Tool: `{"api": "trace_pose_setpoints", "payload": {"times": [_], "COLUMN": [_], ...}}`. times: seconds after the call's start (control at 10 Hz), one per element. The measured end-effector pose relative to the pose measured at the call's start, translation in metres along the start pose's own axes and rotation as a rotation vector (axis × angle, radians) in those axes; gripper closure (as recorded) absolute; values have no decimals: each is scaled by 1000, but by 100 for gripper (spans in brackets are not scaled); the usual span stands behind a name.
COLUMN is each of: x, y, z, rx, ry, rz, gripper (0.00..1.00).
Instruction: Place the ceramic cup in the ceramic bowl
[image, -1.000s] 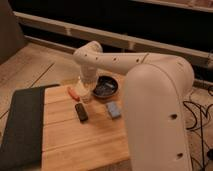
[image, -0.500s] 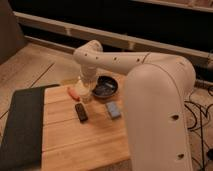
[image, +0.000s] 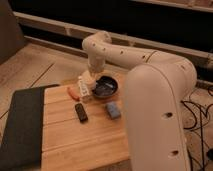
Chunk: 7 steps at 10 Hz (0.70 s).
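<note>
Pincer (image: 89, 80) over ceramic cup (image: 88, 86), just beside ceramic bowl (image: 106, 88).

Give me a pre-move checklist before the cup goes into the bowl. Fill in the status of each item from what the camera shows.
1. Gripper at the far edge of the wooden table, at the ceramic cup: ok.
2. Secure hold on the cup: cannot tell; the arm hides the contact.
3. Ceramic bowl upright, just to the right of the cup: ok.
4. Bowl inside free of objects: cannot tell; only a bluish sheen shows.
5. Small clear bottle out of the way: not ok; it stands right in front of the cup.
6. Black object and blue-grey block off the path: ok; both lie nearer the camera.
</note>
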<state>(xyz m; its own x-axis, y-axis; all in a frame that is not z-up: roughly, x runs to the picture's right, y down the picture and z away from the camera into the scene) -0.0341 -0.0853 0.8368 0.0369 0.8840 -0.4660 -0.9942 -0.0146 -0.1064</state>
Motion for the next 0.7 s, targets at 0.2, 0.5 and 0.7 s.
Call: {"api": "trace_pose_setpoints", "payload": {"times": [0.2, 0.5, 0.7], "x": [-13, -16, -23], "y": [-31, -73, -85], "z": [10, 49, 72], "rx": [-1, -8, -32], "ry": [2, 52, 61], "rz": [46, 121, 152], "gripper": [100, 100, 96]}}
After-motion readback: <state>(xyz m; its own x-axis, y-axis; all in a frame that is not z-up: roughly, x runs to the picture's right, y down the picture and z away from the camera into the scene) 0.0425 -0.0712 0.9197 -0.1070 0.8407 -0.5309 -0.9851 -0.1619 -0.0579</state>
